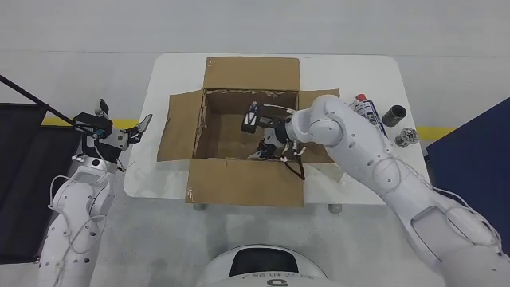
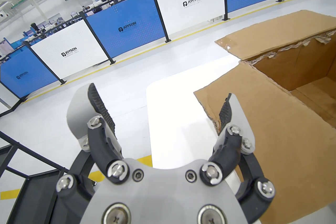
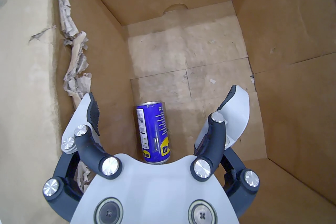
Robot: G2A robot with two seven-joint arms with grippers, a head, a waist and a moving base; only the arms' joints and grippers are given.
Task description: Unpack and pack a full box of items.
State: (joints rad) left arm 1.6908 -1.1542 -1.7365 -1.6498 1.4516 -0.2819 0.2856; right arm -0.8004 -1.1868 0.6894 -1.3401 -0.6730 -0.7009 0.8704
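An open cardboard box (image 1: 239, 182) stands on the white table (image 1: 351, 72) with its flaps folded out. My right gripper (image 1: 269, 145) is down inside it. In the right wrist view that gripper (image 3: 161, 97) is open, hanging just above a blue spray can (image 3: 153, 130) that lies on the box floor (image 3: 189, 51) close to one wall. Nothing is between its fingers. My left gripper (image 1: 125, 114) is off the table's left edge, and it (image 2: 160, 93) is open and empty, facing the box's left flap (image 2: 275, 135).
On the table to the right of the box are a white can with a red cap (image 1: 365, 110), a dark cylinder (image 1: 393, 115) and a small silvery object (image 1: 407, 136). Torn paper (image 3: 74, 62) hangs along the box's inner rim. Apart from the can, the box floor is bare.
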